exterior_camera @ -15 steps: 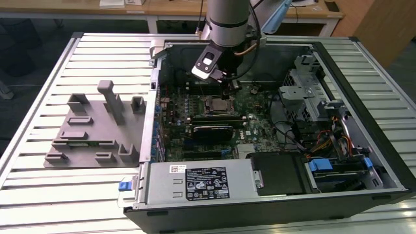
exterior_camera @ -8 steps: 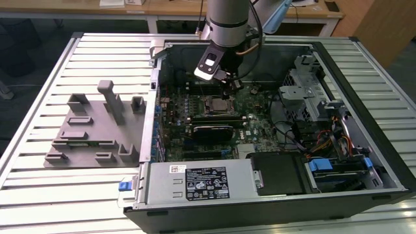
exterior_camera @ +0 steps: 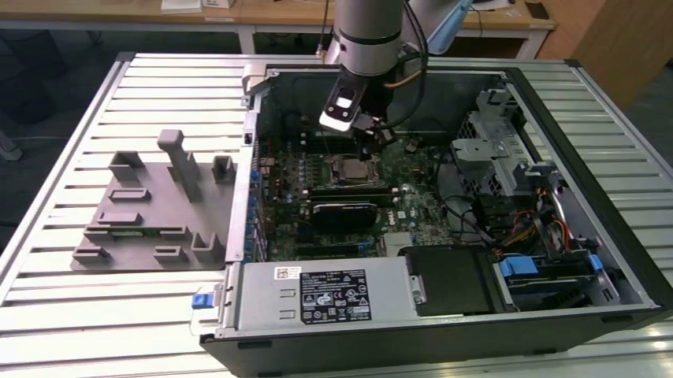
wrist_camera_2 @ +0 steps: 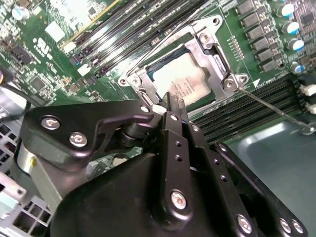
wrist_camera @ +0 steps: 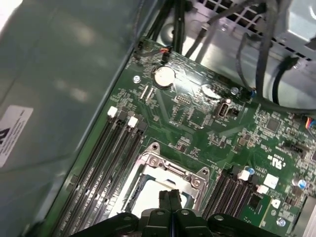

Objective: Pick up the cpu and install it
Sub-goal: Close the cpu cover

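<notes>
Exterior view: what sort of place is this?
Probably a robotics lab or workshop: an open black desktop computer case lies on a ribbed pale metal table, a grey plastic fixture tray beside it.

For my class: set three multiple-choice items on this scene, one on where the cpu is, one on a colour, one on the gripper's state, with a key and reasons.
1. Where is the cpu?
A in the gripper; B in the socket; C on the holder
2. What colour is the holder beside the case?
A red; B yellow; C grey
3. How do the gripper's fingers stand?
A closed together; B spread wide; C clamped on a cable
Key: 1 B, the silver cpu lies inside the socket's frame. 2 C, the holder is plain grey. 3 A, in the first wrist view the fingers meet with nothing between them.
</notes>
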Motion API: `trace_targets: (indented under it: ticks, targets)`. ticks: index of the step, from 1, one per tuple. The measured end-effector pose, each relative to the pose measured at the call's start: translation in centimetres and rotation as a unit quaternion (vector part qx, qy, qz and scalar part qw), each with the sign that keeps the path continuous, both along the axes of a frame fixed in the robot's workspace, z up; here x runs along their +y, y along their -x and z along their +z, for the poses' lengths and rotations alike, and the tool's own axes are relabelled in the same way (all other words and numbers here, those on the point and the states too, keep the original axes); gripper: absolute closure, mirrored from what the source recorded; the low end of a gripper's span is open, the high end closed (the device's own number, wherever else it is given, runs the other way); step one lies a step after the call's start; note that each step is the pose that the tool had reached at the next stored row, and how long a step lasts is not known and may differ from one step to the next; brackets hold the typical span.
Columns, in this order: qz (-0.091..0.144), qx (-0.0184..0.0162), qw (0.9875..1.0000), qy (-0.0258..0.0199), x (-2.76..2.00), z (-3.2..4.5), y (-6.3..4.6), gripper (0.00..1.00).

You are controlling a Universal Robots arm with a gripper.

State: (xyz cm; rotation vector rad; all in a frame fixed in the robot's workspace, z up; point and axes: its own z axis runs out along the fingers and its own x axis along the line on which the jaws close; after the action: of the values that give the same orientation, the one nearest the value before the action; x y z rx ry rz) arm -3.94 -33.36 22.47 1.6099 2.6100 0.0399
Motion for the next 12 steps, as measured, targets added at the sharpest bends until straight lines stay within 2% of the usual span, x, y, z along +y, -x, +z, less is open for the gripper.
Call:
trace_targets:
  ticks: [6, 12]
  targets:
    - [0.032, 0.0000, 0.9995, 0.0047, 0.00, 0.00, 0.00, 0.89]
    - [0.065, -0.0001, 0.9979, 0.0077, 0.00, -0.01, 0.00, 0.89]
